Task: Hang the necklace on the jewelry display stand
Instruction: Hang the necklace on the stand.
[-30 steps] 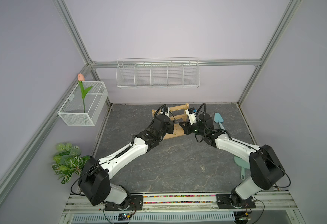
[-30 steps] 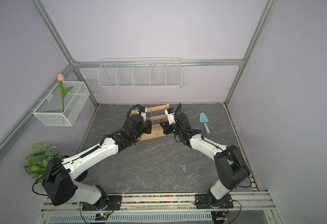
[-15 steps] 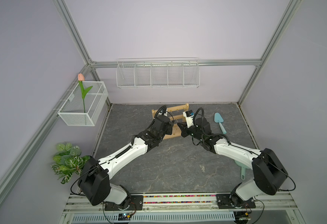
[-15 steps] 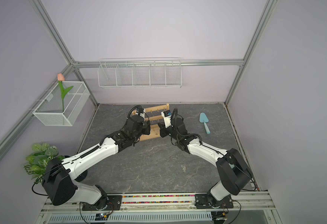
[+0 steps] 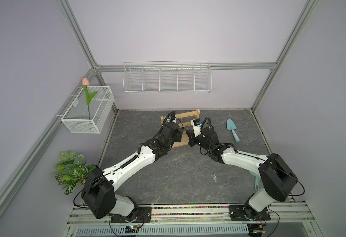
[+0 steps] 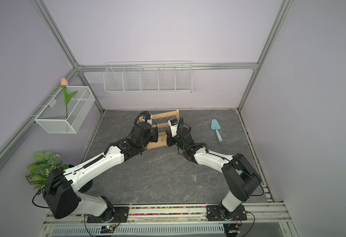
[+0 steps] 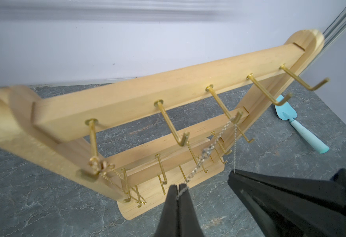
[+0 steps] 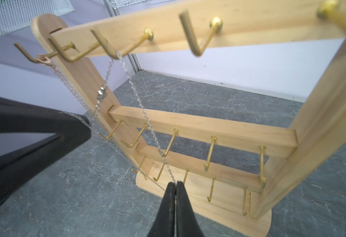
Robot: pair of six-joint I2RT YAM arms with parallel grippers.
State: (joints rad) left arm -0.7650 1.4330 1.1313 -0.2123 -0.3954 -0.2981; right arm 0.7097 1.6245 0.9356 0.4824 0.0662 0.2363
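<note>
The jewelry display stand (image 5: 185, 115) (image 6: 164, 115), light wood with gold hooks, stands at the back middle of the table. A thin silver necklace (image 7: 206, 151) (image 8: 135, 92) is draped over the middle hook of the top bar (image 7: 236, 119), and its two strands run down to my grippers. My left gripper (image 7: 178, 185) (image 5: 180, 135) is shut on the strand with the clasp. My right gripper (image 8: 175, 182) (image 5: 188, 137) is shut on the other strand. Both hover in front of the stand, close together. A gold chain (image 8: 65, 82) hangs from the end hook.
A teal trowel (image 5: 232, 130) (image 7: 303, 133) lies on the table right of the stand. A white wire basket (image 5: 167, 79) hangs on the back wall. A mesh basket with a tulip (image 5: 88, 110) is on the left wall, above a plant (image 5: 71, 170).
My right gripper has moved slightly left with its strand, ending close beside the left gripper. The left arm has hardly moved.
</note>
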